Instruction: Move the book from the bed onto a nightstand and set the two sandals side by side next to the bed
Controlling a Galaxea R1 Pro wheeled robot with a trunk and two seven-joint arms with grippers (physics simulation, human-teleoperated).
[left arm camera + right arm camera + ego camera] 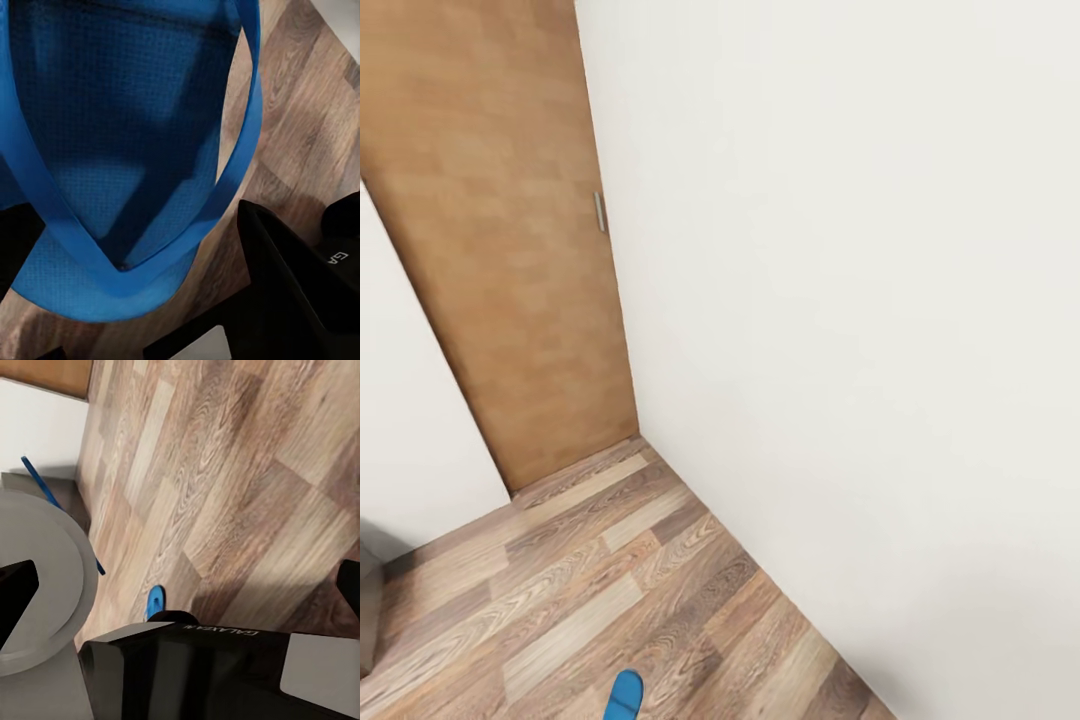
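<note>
**A:** Nearest the lens in the left wrist view is a blue sandal (112,150), strap and sole close up against the camera, with the left gripper (127,300) around it. One dark finger (292,285) stands beside the sole's edge; the other shows at the left edge, in front of the sandal. I judge the gripper clamped on it, since the sandal hangs above the plank floor (300,112).

**B:** And from the head?

**A:** Going left to right: a wooden door (500,250) with a small metal handle (599,211), then the corner, then a long white wall (860,300). At the lower edge a blue tip of the sandal (625,695) pokes up over the floor (580,580).

**B:** The right hand?

**A:** The right gripper (180,585) has its fingers (15,592) spread wide with nothing between them. Past them the blue sandal (154,601) peeks over the other arm.

**B:** So what does the next move turn on?

**A:** The robot faces a corner; neither bed nor second sandal is visible here. The sandal's long axis runs away from the left wrist, so I'd guess it must turn toward the bed before lowering it.
</note>
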